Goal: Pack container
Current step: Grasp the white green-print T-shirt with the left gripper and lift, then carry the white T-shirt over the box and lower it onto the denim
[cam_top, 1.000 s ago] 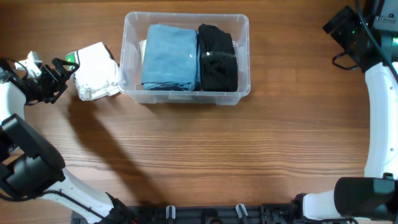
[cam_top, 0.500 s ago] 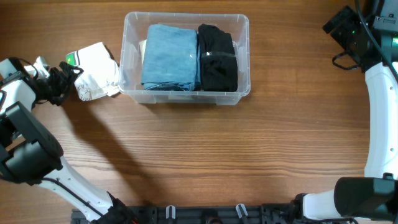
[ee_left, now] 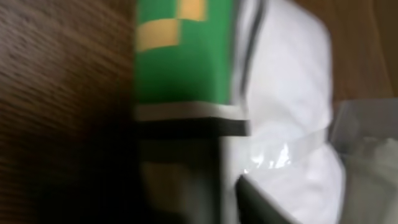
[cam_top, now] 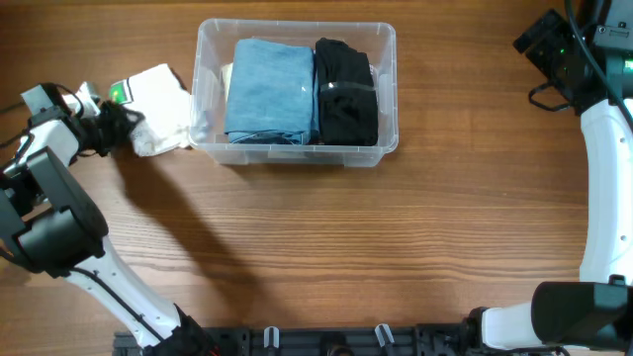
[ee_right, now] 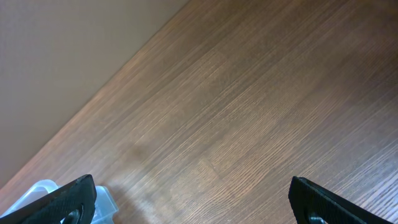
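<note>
The clear container (cam_top: 297, 154) stands at the back middle of the table, with a folded blue garment (cam_top: 269, 89) and a folded black garment (cam_top: 346, 91) side by side inside. Against its left wall lies a folded white garment (cam_top: 163, 109) with a green patch (cam_top: 117, 93). My left gripper (cam_top: 123, 123) is closed on that garment's left edge. The blurred left wrist view is filled by the white garment (ee_left: 286, 93) and the green patch (ee_left: 180, 56), with one dark finger (ee_left: 255, 202) against the cloth. My right gripper (ee_right: 193, 199) hangs open and empty at the far right.
The right arm (cam_top: 603, 168) runs along the table's right edge. A corner of the container (ee_right: 43, 190) shows at the lower left of the right wrist view, the rest being bare wood and a grey area beyond the table edge.
My left gripper moved right onto the white garment's edge and closed on it. The garment's left edge bunched slightly toward the container. The right arm stayed still.
</note>
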You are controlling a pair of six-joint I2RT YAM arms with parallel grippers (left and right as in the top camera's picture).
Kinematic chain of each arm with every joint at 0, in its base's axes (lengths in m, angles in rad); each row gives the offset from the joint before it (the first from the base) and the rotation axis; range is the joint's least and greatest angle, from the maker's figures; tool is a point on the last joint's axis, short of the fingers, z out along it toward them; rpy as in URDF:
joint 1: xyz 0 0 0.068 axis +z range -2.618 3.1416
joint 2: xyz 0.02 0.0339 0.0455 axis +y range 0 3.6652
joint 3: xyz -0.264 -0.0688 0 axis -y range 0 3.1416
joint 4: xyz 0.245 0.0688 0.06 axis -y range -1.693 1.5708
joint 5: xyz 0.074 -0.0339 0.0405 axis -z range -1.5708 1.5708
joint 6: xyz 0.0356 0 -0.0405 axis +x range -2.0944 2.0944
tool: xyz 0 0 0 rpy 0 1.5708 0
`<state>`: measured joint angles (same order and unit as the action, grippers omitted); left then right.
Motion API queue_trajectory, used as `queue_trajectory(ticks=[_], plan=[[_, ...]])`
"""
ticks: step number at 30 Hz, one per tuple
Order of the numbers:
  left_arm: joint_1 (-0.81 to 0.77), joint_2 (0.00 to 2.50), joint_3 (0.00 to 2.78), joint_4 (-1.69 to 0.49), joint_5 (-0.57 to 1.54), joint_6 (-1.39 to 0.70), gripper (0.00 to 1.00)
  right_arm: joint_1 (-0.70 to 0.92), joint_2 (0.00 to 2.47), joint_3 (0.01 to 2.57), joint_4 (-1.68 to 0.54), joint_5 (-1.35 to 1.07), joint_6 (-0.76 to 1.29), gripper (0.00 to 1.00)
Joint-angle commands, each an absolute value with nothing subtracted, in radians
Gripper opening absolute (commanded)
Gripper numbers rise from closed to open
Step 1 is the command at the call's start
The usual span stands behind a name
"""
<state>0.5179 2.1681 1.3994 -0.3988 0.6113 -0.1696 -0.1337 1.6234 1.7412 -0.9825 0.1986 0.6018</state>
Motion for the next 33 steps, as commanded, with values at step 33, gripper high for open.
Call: queue_trajectory(ticks=[33], plan=[[0.107, 1.572, 1.413, -0.137, 1.011, -0.58, 0.04, -0.131, 1.634, 1.74, -0.981, 0.19, 0.609, 1.0]])
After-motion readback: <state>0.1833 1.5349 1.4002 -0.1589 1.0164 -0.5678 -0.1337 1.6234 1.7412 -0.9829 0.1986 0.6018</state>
